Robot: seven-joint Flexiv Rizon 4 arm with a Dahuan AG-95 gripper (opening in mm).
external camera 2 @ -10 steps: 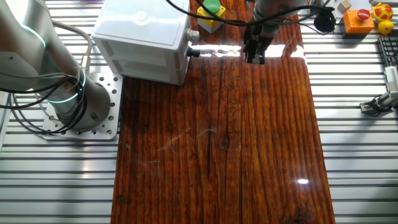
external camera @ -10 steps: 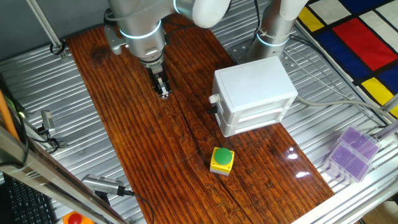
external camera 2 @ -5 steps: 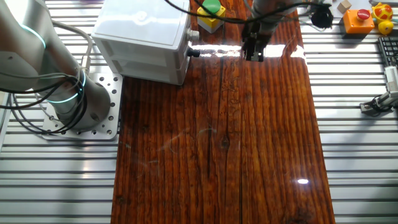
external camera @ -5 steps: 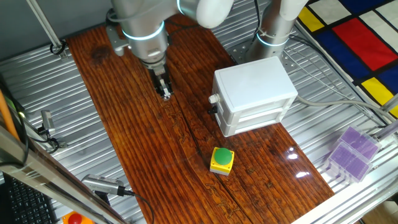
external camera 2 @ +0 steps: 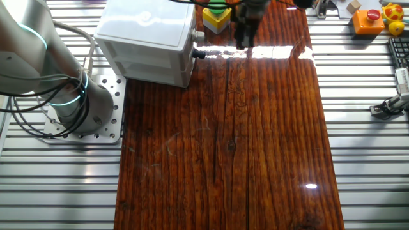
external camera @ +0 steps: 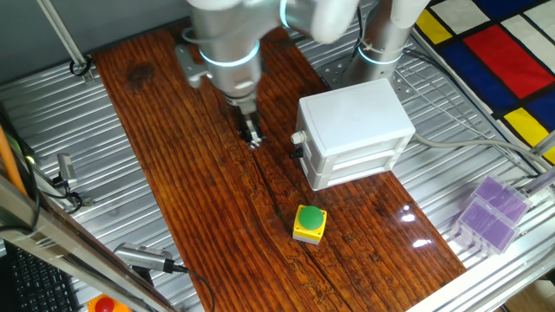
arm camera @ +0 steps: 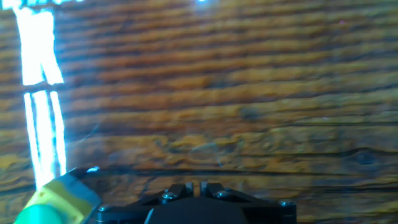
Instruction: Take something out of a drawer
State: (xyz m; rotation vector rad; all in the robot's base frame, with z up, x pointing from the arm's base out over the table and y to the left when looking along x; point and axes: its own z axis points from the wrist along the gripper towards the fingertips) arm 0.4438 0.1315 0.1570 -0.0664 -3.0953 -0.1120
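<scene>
The white box cabinet (external camera: 355,121) stands on the wooden board, and it also shows in the other fixed view (external camera 2: 146,38). Its upper drawer is pushed in, with its small round white knob (external camera: 297,137) (external camera 2: 199,36) on the front. My gripper (external camera: 252,137) (external camera 2: 243,42) hangs well above the board, a short way in front of the knob and apart from it. Its fingers (arm camera: 188,188) are together and hold nothing. The tan cube is off the board, near the orange box. The yellow box with a green button (external camera: 310,223) (external camera 2: 216,15) (arm camera: 53,202) sits on the board beside the cabinet.
Purple plastic boxes (external camera: 490,212) lie off the board on the metal table. An orange box with a red button (external camera 2: 367,19) and yellow toys sit at a far corner. Metal tools (external camera: 65,178) lie at the table's left side. The arm's base (external camera 2: 77,102) stands behind the cabinet.
My gripper has moved across the board toward the knob side of the cabinet, staying high and shut. Nothing else has moved.
</scene>
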